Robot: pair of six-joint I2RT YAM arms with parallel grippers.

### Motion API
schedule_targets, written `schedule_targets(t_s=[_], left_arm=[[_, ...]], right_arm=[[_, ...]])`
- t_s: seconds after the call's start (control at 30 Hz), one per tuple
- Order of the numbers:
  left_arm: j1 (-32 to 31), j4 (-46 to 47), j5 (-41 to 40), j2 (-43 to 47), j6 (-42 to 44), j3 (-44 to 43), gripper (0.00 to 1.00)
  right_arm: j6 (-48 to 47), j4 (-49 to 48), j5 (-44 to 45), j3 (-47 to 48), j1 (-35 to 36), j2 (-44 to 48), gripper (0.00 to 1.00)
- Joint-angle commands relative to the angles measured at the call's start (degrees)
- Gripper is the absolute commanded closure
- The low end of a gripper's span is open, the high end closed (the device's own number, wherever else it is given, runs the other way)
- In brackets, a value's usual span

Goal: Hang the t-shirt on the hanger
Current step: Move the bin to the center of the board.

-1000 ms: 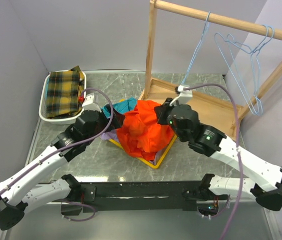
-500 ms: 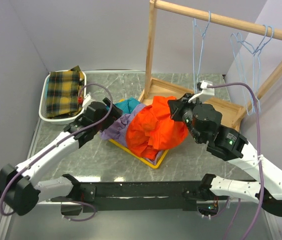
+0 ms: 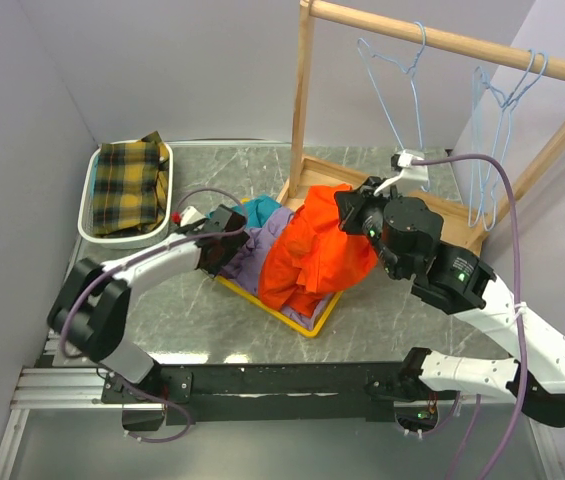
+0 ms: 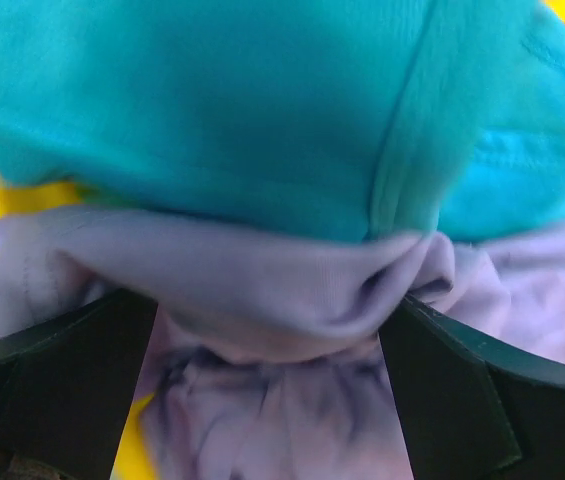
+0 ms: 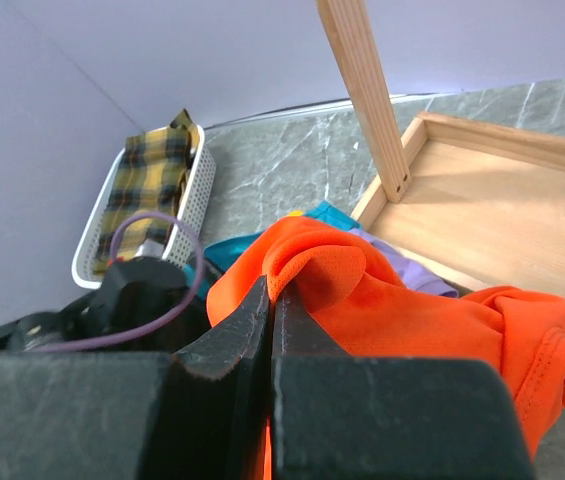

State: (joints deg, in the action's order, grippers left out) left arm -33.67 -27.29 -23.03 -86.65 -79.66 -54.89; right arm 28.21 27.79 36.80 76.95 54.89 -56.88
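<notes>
three light-blue wire hangers hang on the wooden rack (image 3: 442, 40), and we take the nearest, the hanger (image 3: 400, 92) on the left, as our target. the other two hangers (image 3: 497, 130) overlap at the right end of the rail.

we count one t-shirt (image 3: 312, 255), orange-red. it drapes from a pinch near its top edge down over the yellow tray (image 3: 284, 320), just in front of the rack's base. the right gripper (image 5: 270, 300) is clenched on a fold of that cloth, with no gap between its fingers. the left gripper (image 4: 267, 305) is spread wide and grasps nothing. its fingers straddle a bunched fold of the one purple garment (image 3: 257, 250), with the one teal garment (image 4: 212, 100) just beyond.

we judge the step in hand to be pulling the t-shirt clear of the pile, with the hanging itself not yet begun. the shirt is crumpled, and we cannot tell where its neck or hem opening lies. the next move, as we see it, is for the left gripper to drag the yellow tray and its pile to the left, away from the orange cloth.

one white basket (image 3: 90, 200) sits at the far left, holding one plaid cloth (image 3: 127, 185), well apart from the work.
</notes>
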Motion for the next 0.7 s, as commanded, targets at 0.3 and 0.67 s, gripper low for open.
schedule_targets(t_s=[0.3, 0.67], left_arm=[[2.0, -15.0, -12.7, 1.7, -15.8, 6.0, 0.04], [16.3, -20.3, -14.5, 25.0, -14.1, 21.4, 0.04]], right_arm=[[-2.5, -1.9, -0.1, 5.3, 0.4, -2.7, 1.00], [-3.5, -1.8, -1.5, 7.0, 0.4, -4.7, 1.00]])
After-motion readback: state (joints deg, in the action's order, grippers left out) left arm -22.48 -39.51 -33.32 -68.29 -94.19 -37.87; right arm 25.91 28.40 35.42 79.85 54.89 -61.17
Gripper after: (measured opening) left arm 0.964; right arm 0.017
